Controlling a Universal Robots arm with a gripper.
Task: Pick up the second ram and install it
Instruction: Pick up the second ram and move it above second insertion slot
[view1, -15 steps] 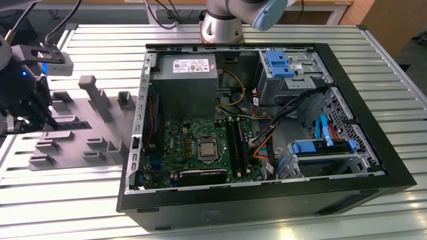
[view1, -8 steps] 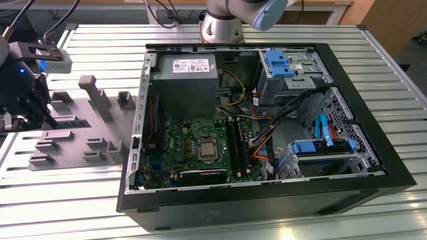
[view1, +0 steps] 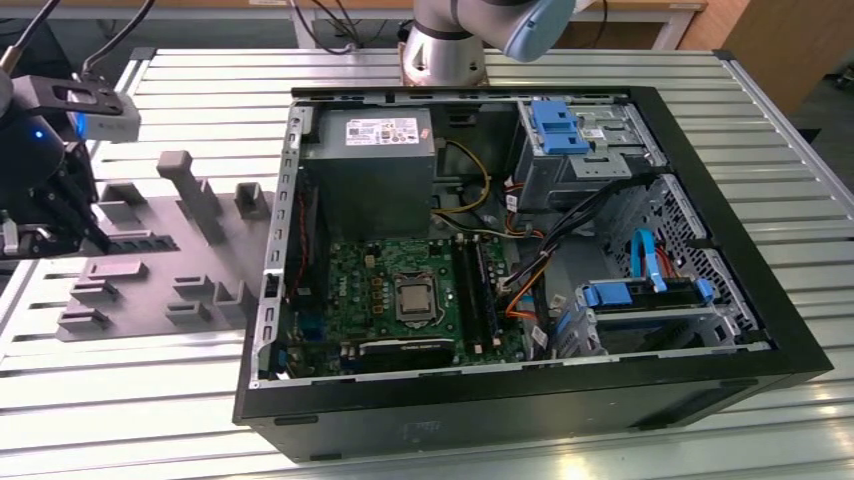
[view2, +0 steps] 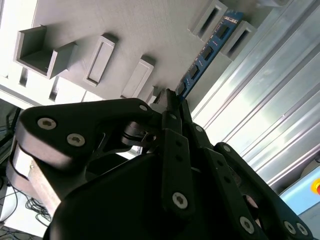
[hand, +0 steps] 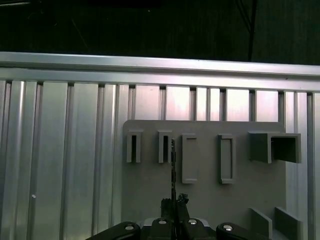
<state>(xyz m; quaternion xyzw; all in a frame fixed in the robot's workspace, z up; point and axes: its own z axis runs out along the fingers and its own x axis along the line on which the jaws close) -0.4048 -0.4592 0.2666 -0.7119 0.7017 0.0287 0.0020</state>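
Clamping one end of the second ram (view2: 207, 50), the pincer (view2: 171, 100) has its black fingertips pressed together on the blue stick, which runs straight out from the tips. In the second wrist view the ram's far end lies between two grey slotted blocks (view2: 212, 17) of the fixture plate (view2: 150, 30). Whether it still sits in them or is lifted clear, cannot tell. In the first wrist view the ram shows edge-on as a thin dark line over the plate. In the exterior view the pincer hangs over the fixture plate at the exterior view's left. It is well apart from the open computer case (view1: 534, 400) and the green motherboard (view1: 400, 270) inside it. All rest on the slatted metal worktop (view1: 134, 400).
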